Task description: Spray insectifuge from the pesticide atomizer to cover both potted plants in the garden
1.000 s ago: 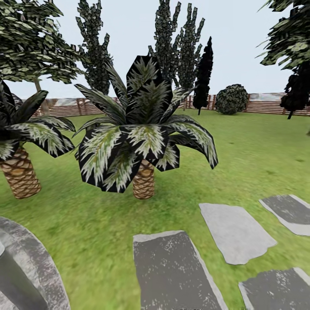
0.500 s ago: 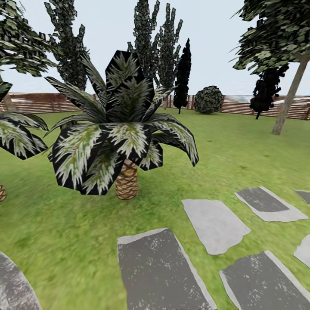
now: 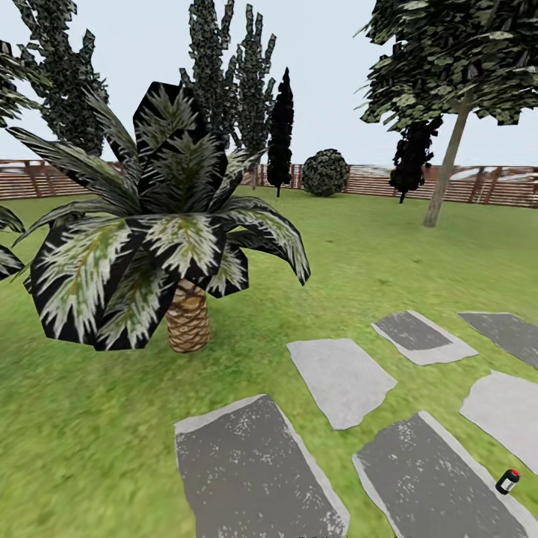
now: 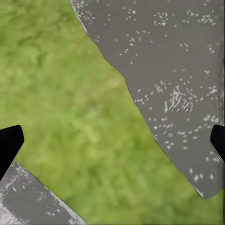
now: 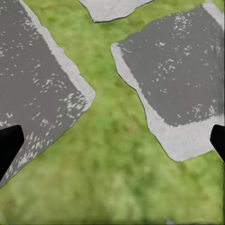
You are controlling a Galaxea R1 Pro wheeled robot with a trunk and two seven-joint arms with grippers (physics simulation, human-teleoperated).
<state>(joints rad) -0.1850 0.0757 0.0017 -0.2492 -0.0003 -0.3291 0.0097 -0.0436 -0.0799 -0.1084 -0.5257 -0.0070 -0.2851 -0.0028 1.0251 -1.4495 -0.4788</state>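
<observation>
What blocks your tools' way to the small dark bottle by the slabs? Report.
Nothing visible. The small dark bottle lies at the edge of a dark slab; lawn and flat slabs surround it. The palm stands well aside.

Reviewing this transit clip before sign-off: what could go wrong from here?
1. A small dark bottle with a red cap lies at the head view's lower right corner, beside a paving slab. It may not be the atomizer, and could easily slip out of frame.
2. The palm stands close ahead on the left; its fronds could snag an arm.
3. Both grippers hang open over grass and slabs, holding nothing.
</observation>
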